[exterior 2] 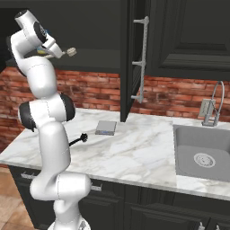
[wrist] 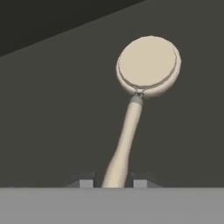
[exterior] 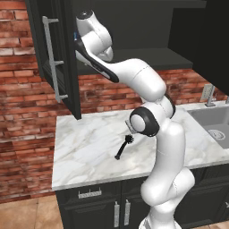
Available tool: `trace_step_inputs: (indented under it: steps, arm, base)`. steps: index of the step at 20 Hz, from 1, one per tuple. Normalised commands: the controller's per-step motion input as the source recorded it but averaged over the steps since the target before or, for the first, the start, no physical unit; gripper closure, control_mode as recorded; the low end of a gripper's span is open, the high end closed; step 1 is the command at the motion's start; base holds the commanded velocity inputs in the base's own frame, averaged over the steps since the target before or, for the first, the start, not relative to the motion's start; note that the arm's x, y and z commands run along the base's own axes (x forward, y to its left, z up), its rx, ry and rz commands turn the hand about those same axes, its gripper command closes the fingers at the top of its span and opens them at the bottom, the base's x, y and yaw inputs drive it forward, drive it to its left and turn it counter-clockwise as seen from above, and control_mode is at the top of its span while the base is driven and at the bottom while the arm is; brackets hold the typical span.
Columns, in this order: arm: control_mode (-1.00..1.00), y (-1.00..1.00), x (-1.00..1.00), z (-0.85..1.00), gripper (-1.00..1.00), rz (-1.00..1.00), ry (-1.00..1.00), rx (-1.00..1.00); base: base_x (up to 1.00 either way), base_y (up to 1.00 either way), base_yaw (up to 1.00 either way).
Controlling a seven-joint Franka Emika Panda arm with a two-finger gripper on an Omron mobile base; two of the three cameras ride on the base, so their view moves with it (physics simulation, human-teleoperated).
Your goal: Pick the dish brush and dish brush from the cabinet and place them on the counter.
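The fingers point(wrist: 113, 183) are open around the beige brush point(wrist: 148, 65), low on its handle, the brush lying on the cabinet point(exterior 2: 90, 58) shelf. So near the end, it could pivot or slip when lifted. The arm reaches up into the cabinet. The black brush point(exterior: 123, 148) lies on the worktop point(exterior: 89, 147).

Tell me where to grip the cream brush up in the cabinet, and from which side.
Take the cream brush low on its thin straight handle, coming in along the handle from its free end, away from the round disc head. The fingers already flank that end on both sides, and the handle is slimmer than the head.
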Motion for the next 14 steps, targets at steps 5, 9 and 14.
trace_step_inputs:
  steps: [5, 9, 14]
  arm:
    - [-1.0, 0.0, 0.0, 0.13, 1.0, 0.0, 0.0, 0.0]
    - [-1.0, 0.0, -0.02, 0.2, 1.0, 0.0, 0.0, 0.0]
    - [-1.0, 0.0, -0.03, 0.03, 1.0, 0.0, 0.0, 0.0]
  base:
    - [0.0, 0.0, 0.0]
    - [0.0, 0.0, 0.0]
    - [0.0, 0.0, 0.0]
